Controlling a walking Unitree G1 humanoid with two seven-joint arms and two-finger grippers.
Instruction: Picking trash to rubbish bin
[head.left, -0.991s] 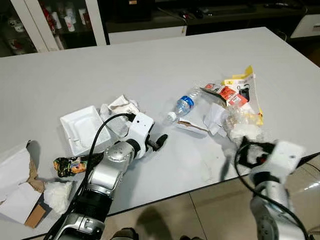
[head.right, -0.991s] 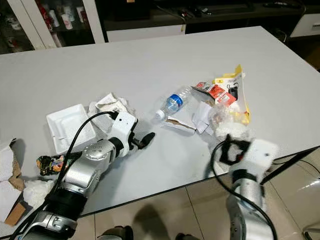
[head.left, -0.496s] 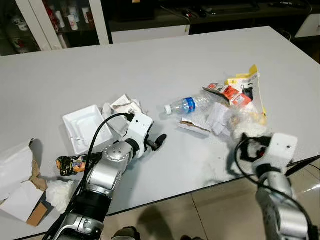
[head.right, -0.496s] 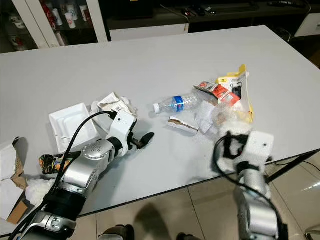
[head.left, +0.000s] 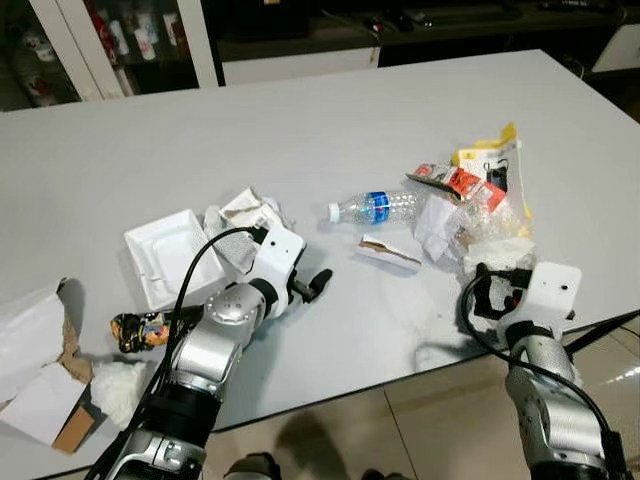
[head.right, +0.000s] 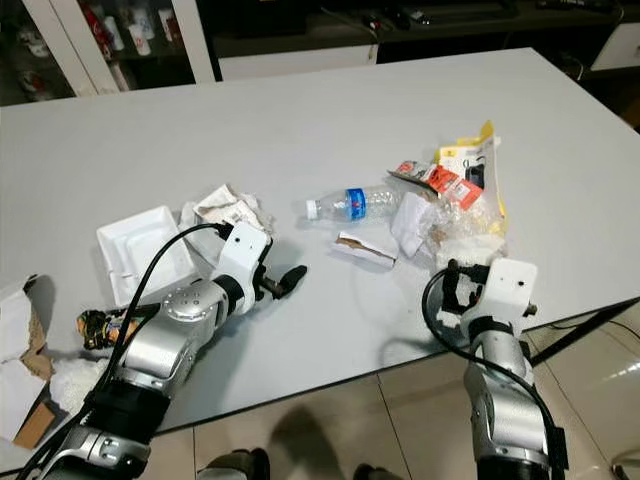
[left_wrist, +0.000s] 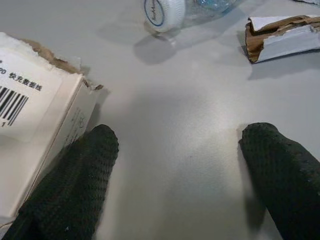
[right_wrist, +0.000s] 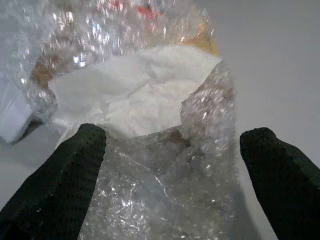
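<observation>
Advance the open right gripper squarely onto the plastic wrap at lower right, closing low. Left gripper rests open on the bench.

Obscured and cropped items
Torn box cut off at frame edge; bubble wrap blurred; box label partly cropped.

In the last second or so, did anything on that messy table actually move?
Yes. The plastic bottle swung round from slanting to lying crosswise, cap toward the robot's left. The right gripper has come forward to the bubble wrap, fingers open on either side, nothing grasped. The left gripper stayed open beside the torn box; the foam tray stayed put.
</observation>
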